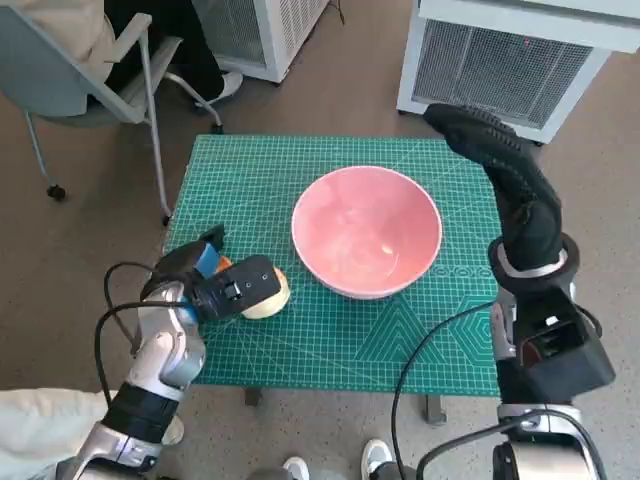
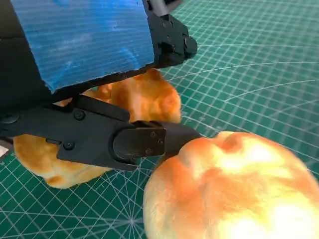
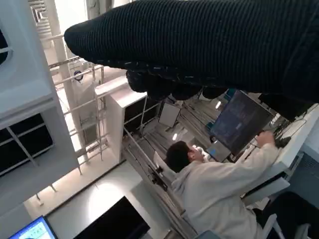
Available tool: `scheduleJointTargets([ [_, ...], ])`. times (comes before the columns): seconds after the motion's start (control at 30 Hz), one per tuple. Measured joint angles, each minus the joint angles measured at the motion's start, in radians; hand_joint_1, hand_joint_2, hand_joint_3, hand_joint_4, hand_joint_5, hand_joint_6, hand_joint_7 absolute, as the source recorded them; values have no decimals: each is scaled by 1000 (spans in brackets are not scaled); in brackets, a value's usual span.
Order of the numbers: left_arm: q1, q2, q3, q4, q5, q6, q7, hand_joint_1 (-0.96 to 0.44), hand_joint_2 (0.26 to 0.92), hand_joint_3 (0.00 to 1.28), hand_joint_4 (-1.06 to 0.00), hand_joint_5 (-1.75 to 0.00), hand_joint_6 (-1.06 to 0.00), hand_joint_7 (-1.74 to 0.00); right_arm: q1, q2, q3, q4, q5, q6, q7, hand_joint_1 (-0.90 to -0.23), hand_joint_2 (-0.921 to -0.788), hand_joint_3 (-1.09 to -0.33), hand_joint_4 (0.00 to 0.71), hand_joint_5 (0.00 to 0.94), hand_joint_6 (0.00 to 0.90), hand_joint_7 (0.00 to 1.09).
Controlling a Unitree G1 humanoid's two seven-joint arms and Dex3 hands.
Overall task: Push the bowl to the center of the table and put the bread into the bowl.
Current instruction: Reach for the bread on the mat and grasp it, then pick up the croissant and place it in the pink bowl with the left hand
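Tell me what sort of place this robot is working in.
Most likely a lab or office workspace: a green cutting mat covers the small table, white vented equipment cabinets stand behind it, and a person sits at a desk with a monitor.

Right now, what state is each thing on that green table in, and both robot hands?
Bowl: upright, empty, near the mat's middle.
Bread: two pieces on the mat, outside the bowl.
Left hand: over the bread, one piece between its fingers; grip unclear.
Right hand: raised beside the bowl, holding nothing.
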Motion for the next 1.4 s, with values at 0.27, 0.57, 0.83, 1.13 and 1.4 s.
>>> scheduleJointTargets([
  [0.27, -11, -9, -12, 56, -2, -13, 99, 207, 919, 218, -543, -1171, -491, -332, 0, 1, 3, 0, 21, 17, 17, -562, -921, -799, 260, 0, 96, 441],
  [0.57, -16, -8, 6, 92, -29, -67, 205, 378, 640, 824, -434, -1655, -396, -110, 0, 5, 6, 0, 44, 20, 39, -559, -921, -793, 257, 0, 100, 445],
  [0.83, -8, -8, 10, 92, -47, -92, 231, 379, 711, 568, -568, -1442, -481, -104, 0, 12, 9, 0, 44, 20, 49, -561, -921, -793, 257, 0, 97, 447],
  [1.13, 4, 7, 19, 60, -80, -101, 228, 125, 837, 271, -612, -1279, -600, -950, -2, 13, 8, 9, 48, 19, 61, -558, -921, -794, 256, 0, 93, 449],
  [1.4, 73, 22, 43, -94, -104, -117, 230, 11, 764, 398, -596, -1422, -648, -1054, -3, 13, 6, 18, 67, 18, 71, -551, -921, -795, 257, 0, 92, 452],
])
